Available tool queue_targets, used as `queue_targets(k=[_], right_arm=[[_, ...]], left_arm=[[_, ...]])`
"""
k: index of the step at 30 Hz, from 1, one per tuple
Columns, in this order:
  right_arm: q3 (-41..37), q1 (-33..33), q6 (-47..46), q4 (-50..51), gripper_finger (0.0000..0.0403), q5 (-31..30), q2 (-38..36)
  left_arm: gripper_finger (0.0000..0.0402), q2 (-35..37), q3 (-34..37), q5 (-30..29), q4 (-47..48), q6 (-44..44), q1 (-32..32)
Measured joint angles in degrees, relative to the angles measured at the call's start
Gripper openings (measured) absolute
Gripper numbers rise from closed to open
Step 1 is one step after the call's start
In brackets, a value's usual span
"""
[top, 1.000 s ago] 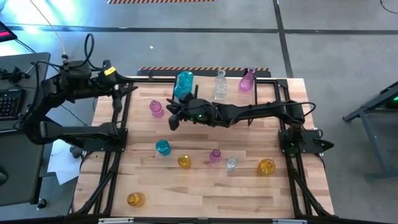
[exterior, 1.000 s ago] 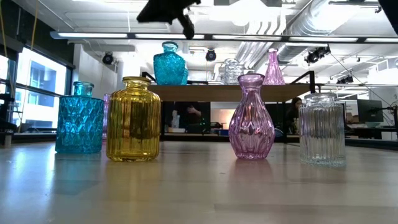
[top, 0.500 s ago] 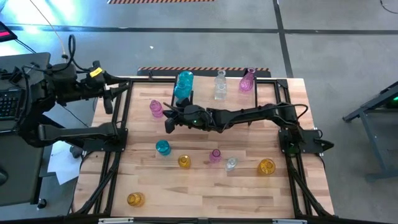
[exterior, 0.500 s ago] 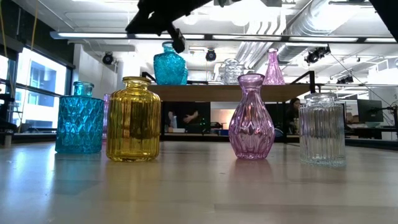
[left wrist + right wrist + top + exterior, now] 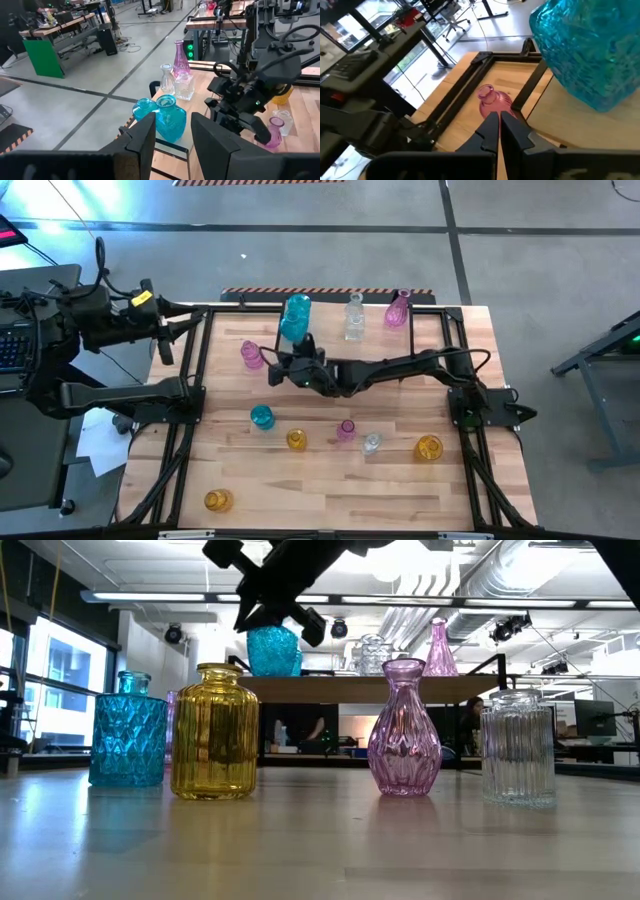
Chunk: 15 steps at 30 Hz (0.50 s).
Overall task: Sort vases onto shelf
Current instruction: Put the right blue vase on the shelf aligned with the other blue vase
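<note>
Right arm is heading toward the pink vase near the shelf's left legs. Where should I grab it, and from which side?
Judging by its shape, take the pink vase by its narrow neck, just under the flared rim; its round belly would be a wider hold. It stands upright on the table, so come down from above. The right gripper is shut beside it and must open first. The shelf legs stand near, so keep the fingers clear of them.

Vases (image 5: pixel 214 730) are all glossy see-through glass, some ribbed or diamond-textured, the purple one (image 5: pixel 404 730) fluted. Counter (image 5: pixel 330 490) is pale wood planks, fairly matt. Shelf (image 5: pixel 370 688) has a light wood board on thin black metal legs. Arms look matt black.
</note>
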State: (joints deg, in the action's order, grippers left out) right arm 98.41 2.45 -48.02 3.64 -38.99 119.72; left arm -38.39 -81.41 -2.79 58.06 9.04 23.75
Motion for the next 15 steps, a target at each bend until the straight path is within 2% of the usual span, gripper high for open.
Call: queue_targets(k=[7, 15], right_arm=[[0.00, -0.38, -2.05, 2.60, 0.0000, -4.08, -0.02], [0.00, -0.95, -2.53, 3.41, 0.0000, -4.53, -0.02]], left_arm=[[0.0117, 0.00, 0.00, 0.75, 0.00, -1.01, 0.00], [0.0117, 0.00, 0.00, 0.79, -0.02, -1.01, 0.00]])
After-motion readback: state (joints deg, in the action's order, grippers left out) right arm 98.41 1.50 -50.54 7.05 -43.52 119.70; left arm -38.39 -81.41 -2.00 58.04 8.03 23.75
